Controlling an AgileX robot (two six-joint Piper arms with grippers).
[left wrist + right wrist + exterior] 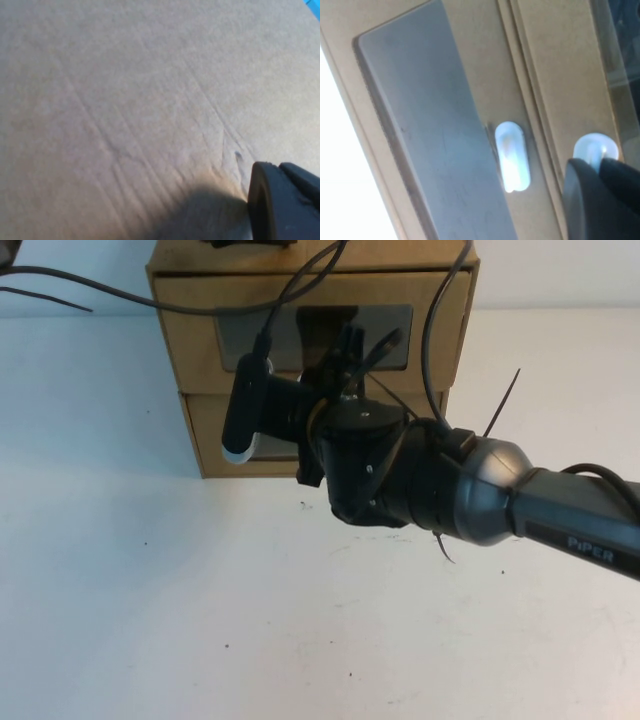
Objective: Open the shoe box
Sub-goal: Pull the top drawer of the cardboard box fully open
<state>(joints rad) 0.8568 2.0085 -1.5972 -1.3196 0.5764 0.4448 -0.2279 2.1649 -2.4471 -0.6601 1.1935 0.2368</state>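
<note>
Right wrist view: right pincer (601, 170), clenched at the white pull (595, 146) of the shoe box (195, 335) by the desk's (200, 620) far edge, could slip off or drag it; left pincer (280, 200), grip I cannot tell, hugs cardboard (125, 100).

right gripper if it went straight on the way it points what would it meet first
The right gripper, at the shoe box front, would likely meet the white handle just past its tips; depth is unclear. The left gripper is close against plain cardboard.
</note>
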